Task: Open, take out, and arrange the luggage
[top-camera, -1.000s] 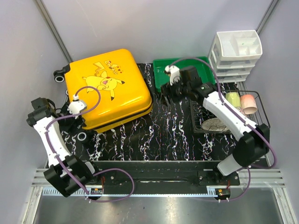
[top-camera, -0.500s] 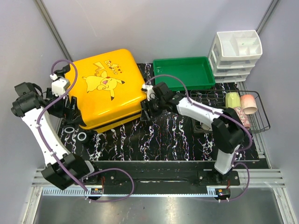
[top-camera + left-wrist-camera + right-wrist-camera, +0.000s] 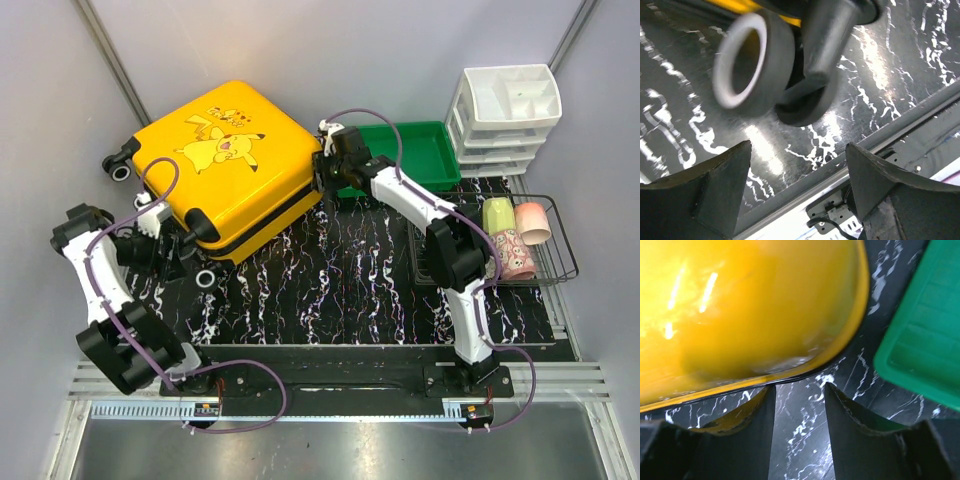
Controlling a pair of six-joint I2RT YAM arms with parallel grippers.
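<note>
- Luggage (image 3: pixel 225 165): yellow, shut, lying flat on the black marbled mat (image 3: pixel 350 280), in the upper left of the top view.
- Left gripper (image 3: pixel 797 155): I saw its jaws wide apart and empty, just below a suitcase wheel (image 3: pixel 752 65).
- Right gripper (image 3: pixel 799 410): jaws parted with nothing between them, at the case's right corner, near the green tray (image 3: pixel 920 340).

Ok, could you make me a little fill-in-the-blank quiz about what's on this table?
The luggage is bright ___ with a cartoon print on its lid.
Beside it lies a ___ tray.
The left gripper points at a black-and-white ___ of the luggage.
The white drawer unit stands in the table's far ___ corner.
Missing words: yellow; green; wheel; right.
</note>
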